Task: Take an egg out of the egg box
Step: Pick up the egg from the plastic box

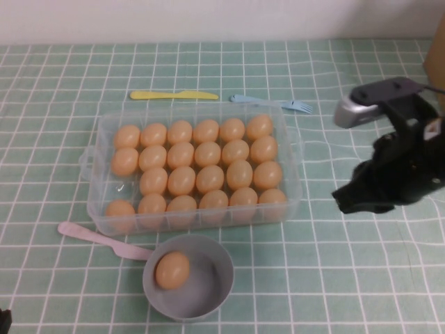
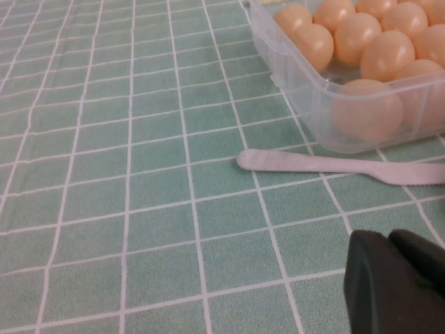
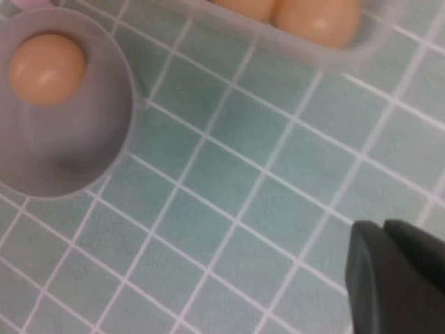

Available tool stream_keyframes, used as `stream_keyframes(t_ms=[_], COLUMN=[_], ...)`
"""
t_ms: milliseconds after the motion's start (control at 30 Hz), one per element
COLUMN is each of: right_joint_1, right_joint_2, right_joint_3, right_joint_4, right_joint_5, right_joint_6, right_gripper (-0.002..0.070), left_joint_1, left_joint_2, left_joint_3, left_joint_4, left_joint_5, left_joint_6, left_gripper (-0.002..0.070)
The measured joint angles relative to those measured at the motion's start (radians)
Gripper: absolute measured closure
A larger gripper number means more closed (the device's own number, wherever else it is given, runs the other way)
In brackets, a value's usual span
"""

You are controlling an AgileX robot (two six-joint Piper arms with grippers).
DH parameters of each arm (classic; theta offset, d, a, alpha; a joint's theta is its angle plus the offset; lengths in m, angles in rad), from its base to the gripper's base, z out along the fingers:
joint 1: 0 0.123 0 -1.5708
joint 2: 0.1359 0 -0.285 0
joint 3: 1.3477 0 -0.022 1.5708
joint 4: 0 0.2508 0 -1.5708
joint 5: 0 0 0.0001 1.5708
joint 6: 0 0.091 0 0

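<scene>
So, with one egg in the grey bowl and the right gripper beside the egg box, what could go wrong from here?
1. The right gripper is shut beside the egg box; a sideways swing could knock its wall.
2. The grey bowl sits close to the box; a bump could roll the egg around.
3. The pink knife touches the bowl and could get dragged.
The left gripper is low over the table, left of the box.

Black right arm (image 1: 400,167) carries a silver-grey wrist camera (image 1: 361,104).
</scene>
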Motion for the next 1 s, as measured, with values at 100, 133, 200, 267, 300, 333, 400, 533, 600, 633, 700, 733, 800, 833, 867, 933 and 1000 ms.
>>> stream_keyframes(t_ms=[100,133,200,267,300,333,400,533,600,633,700,733,800,833,867,933,1000], right_joint_1=[0.064,0.083,0.117,0.144,0.157,0.165,0.179,0.186,0.186,0.186,0.186,0.186,0.186,0.186,0.188,0.188,0.190], right_joint_2=[0.115,0.151,0.219,0.272,0.299,0.324,0.361,0.440,0.473,0.484,0.510,0.521,0.540,0.547,0.560,0.576,0.595], right_joint_3=[-0.135,-0.179,-0.262,-0.331,-0.367,-0.401,-0.450,-0.557,-0.599,-0.613,-0.643,-0.654,-0.670,-0.675,-0.683,-0.695,-0.711], right_joint_4=[-0.041,-0.057,-0.087,-0.110,-0.117,-0.122,-0.122,-0.122,-0.126,-0.126,-0.126,-0.126,-0.126,-0.126,-0.128,-0.128,-0.128], right_joint_5=[0.044,0.057,0.086,0.114,0.126,0.137,0.162,0.224,0.244,0.248,0.253,0.254,0.254,0.254,0.254,0.252,0.241], right_joint_6=[0.023,0.028,0.034,0.036,0.037,0.037,0.039,0.065,0.082,0.087,0.092,0.094,0.099,0.099,0.099,0.099,0.099], right_gripper=[0.0694,0.0694,0.0694,0.0694,0.0694,0.0694,0.0694,0.0693,0.0689,0.0682,0.0660,0.0646,0.0604,0.0575,0.0541,0.0468,0.0392], left_joint_1=[0.000,0.000,0.000,0.000,0.000,0.000,0.000,0.000,0.000,0.000,0.000,0.000,0.000,0.000,0.000,0.000,0.000], left_joint_2=[0.000,0.000,0.000,0.000,0.000,0.000,0.000,0.000,0.000,0.000,0.000,0.000,0.000,0.000,0.000,0.000,0.000], left_joint_3=[0.000,0.000,0.000,0.000,0.000,0.000,0.000,0.000,0.000,0.000,0.000,0.000,0.000,0.000,0.000,0.000,0.000], left_joint_4=[0.000,0.000,0.000,0.000,0.000,0.000,0.001,0.002,0.003,0.003,0.003,0.003,0.003,0.003,0.003,0.003,0.003], left_joint_5=[0.000,0.000,0.000,0.000,0.000,0.000,0.000,0.000,0.000,0.000,0.000,0.000,0.000,0.000,0.000,0.000,0.000], left_joint_6=[0.000,0.000,0.000,0.000,0.000,0.000,0.000,0.000,0.000,0.000,0.000,0.000,0.000,0.000,0.000,0.000,0.000], left_gripper=[0.0678,0.0678,0.0678,0.0678,0.0678,0.0678,0.0678,0.0678,0.0678,0.0678,0.0678,0.0678,0.0678,0.0678,0.0678,0.0678,0.0678])
